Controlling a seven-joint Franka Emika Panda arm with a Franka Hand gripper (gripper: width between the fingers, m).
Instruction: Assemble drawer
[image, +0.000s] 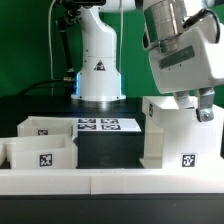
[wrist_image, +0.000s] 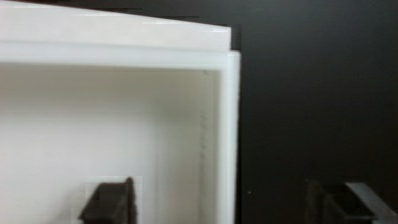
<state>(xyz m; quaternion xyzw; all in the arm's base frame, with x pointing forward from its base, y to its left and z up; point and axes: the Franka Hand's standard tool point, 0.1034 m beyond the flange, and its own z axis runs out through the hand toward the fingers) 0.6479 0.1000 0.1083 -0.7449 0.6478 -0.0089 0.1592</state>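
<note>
The tall white box shell (image: 178, 135) stands at the exterior view's right, with a tag low on its front. Two small white open-top trays sit at the left: one further back (image: 45, 127), and one nearer (image: 40, 155) that bears a tag. My gripper (image: 205, 108) hangs over the shell's top front edge. In the wrist view the shell's white wall (wrist_image: 125, 110) fills one side. Its thin front wall (wrist_image: 222, 140) runs between my dark fingers (wrist_image: 111, 200). The gripper (wrist_image: 228, 205) is open, straddling that wall without gripping it.
The marker board (image: 108, 125) lies flat in front of the robot base (image: 100, 70). A long low white border wall (image: 110, 180) runs along the front. The table is black, with a green backdrop behind.
</note>
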